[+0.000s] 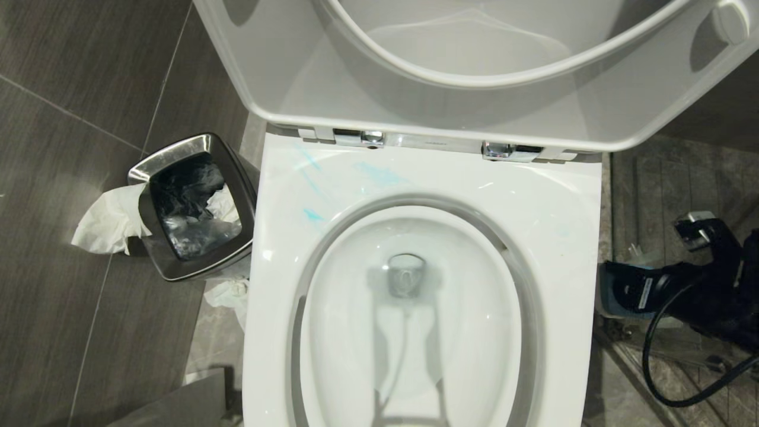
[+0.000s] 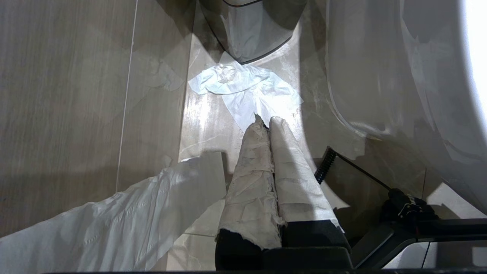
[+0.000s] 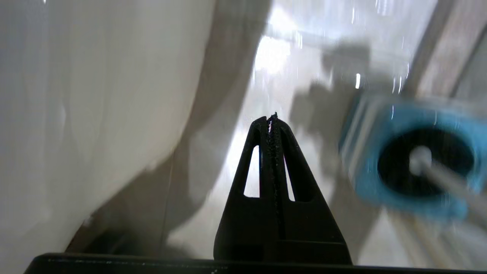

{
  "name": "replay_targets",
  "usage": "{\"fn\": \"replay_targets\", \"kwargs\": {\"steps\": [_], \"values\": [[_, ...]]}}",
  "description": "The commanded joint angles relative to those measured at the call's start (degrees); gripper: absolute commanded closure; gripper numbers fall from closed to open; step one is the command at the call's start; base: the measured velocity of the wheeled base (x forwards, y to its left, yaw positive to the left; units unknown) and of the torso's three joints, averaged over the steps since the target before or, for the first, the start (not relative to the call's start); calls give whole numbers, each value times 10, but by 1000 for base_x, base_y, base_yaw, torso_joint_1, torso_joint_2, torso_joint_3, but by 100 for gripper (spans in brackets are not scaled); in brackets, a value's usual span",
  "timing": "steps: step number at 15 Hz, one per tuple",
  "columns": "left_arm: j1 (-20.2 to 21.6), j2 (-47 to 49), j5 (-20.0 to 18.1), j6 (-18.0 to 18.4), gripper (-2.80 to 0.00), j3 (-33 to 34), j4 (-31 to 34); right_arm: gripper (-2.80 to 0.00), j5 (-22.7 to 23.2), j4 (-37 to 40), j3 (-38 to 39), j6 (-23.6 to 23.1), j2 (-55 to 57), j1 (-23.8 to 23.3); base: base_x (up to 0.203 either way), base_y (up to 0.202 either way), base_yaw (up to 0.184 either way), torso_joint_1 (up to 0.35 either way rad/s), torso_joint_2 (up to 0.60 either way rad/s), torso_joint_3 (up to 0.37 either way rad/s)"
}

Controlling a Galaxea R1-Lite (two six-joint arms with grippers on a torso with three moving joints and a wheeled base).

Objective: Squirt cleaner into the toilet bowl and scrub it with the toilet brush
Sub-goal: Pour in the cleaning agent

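Toilet [image 1: 569, 237] open, lid up; cleaner [image 1: 379, 174] smeared on far-left rim.
Right gripper [image 3: 272, 120] closed, empty, low at toilet's right near brush [image 3: 422, 161] in holder [image 3: 380, 190]; left gripper [image 2: 266, 123] closed, empty, over floor.

Nothing here can be read. The only hint of print is a small white label [image 1: 644, 293] on the black arm [image 1: 699, 296] at the right, and faint dark marks on the toilet bowl [image 1: 427, 178] between its chrome hinges [image 1: 362, 137]; both are too small to make out.
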Motion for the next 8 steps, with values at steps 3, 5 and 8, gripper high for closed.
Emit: {"fn": "replay_targets", "kwargs": {"steps": [3,5,8], "values": [[0,0,0,0,0,1,0,0,7,-177,47,-3,67,0,0,0,0,0,0,0],[0,0,0,0,0,1,0,0,11,-224,58,-4,103,3,0,0,0,0,0,0],[0,0,0,0,0,1,0,0,9,-242,49,2,126,3,0,0,0,0,0,0]]}}
